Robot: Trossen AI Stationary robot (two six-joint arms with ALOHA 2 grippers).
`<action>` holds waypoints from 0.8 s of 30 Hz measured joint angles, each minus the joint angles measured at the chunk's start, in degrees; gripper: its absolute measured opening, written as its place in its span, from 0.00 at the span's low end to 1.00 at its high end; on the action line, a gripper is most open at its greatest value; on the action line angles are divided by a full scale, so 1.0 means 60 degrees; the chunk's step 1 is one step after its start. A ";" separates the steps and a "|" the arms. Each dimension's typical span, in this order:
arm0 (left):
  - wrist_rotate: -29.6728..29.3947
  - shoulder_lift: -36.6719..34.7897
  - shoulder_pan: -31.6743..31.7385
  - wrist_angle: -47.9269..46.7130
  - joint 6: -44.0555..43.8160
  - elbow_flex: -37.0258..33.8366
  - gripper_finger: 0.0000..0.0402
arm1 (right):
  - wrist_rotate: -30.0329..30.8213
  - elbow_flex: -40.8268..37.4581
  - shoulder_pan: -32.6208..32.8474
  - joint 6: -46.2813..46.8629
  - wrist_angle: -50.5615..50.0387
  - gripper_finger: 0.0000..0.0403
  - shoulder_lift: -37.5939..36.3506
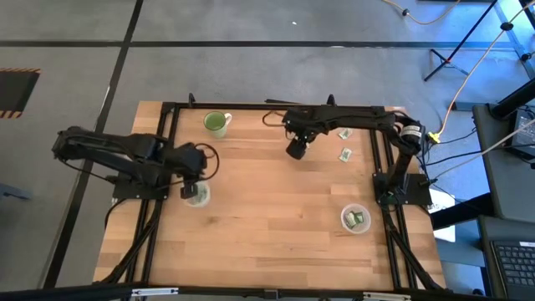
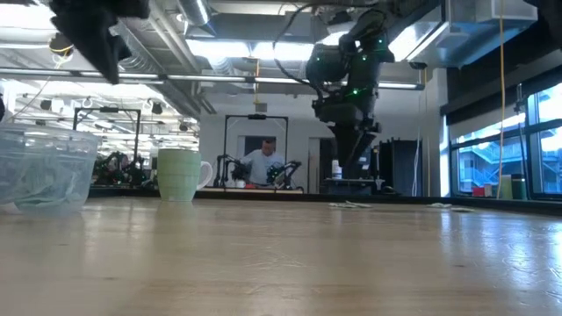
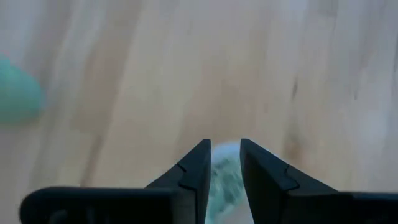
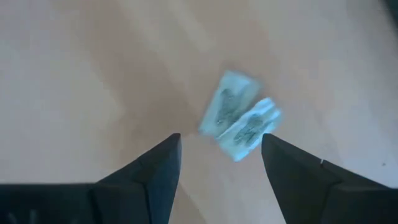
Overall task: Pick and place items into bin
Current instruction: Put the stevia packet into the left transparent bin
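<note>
The right gripper (image 4: 221, 155), fingers apart, hangs above two overlapping packets (image 4: 239, 124); it should centre, descend, and pinch only one. The left gripper (image 3: 224, 165), nearly closed, hovers over its clear bin (image 1: 196, 194).

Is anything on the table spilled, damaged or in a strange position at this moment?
Nothing stands out. The light-green mug stands upright at the table's far edge, and two clear bins sit upright. A few loose packets lie flat near the right gripper, simply not yet collected.
</note>
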 joint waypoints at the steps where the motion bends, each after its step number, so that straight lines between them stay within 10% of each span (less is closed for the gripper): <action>1: -0.0025 -0.0127 0.0155 0.0030 0.0268 0.0030 0.20 | 0.0003 0.0000 -0.0148 0.0206 0.0141 0.56 0.0000; 24: 0.0184 -0.0867 0.2904 0.0973 0.2885 0.0031 0.20 | 0.0266 -0.0004 -0.1007 0.0635 0.0655 0.34 0.1945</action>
